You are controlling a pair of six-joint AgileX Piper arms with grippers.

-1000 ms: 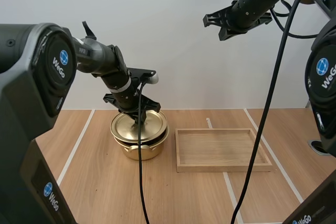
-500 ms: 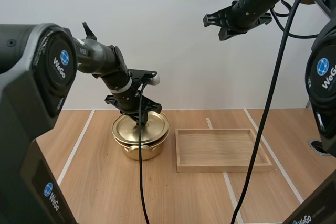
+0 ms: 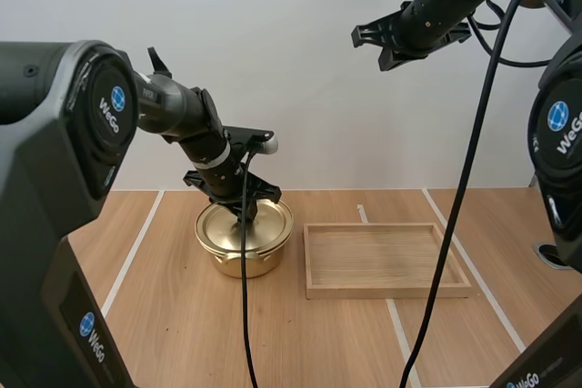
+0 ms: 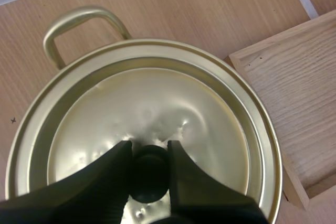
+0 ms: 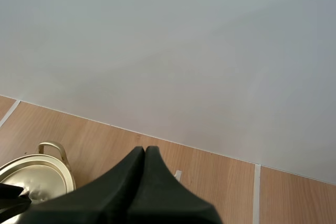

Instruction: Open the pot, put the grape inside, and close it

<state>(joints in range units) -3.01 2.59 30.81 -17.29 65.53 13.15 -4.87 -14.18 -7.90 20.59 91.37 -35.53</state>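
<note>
If the small black knob (image 4: pixel 149 178) pinched in the left pincer (image 4: pixel 149 149) is let slip, the round golden metal lid (image 4: pixel 157 98) could be dropped askew.

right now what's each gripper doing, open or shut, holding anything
Left gripper: shut on the black knob of the lid.
Right gripper: shut on nothing, raised high above the table.
</note>
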